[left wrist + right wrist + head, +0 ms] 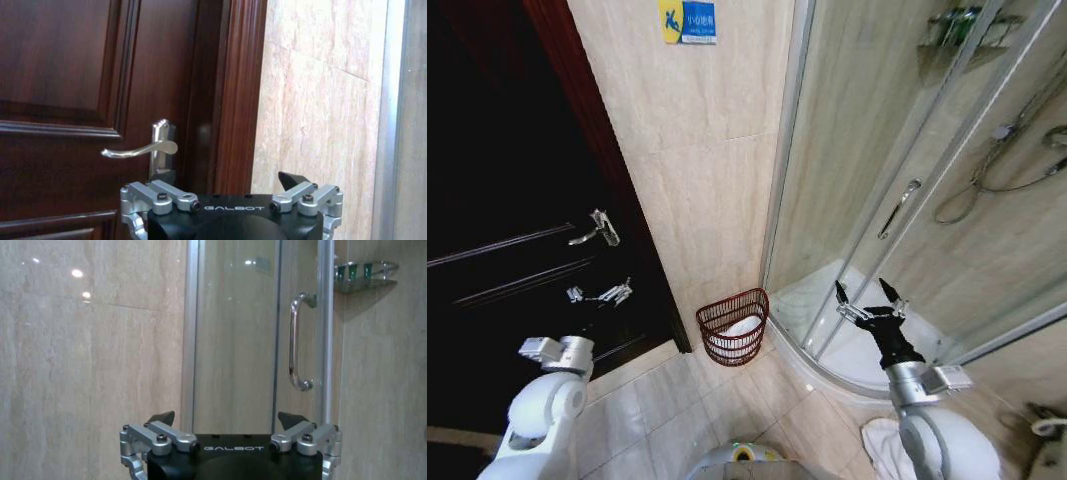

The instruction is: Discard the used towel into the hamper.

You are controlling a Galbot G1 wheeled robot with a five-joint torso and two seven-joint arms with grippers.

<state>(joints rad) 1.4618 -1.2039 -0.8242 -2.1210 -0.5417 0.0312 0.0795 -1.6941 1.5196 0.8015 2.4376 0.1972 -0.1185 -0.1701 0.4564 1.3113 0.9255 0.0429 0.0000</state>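
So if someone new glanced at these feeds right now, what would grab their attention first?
Probably the reddish-brown hamper on the tiled floor against the wall, between the dark wooden door and the glass shower enclosure, with something white already lying inside it. Next, the right gripper, raised with jaws open in front of the shower's curved base. White cloth also lies on the floor beside the right arm.
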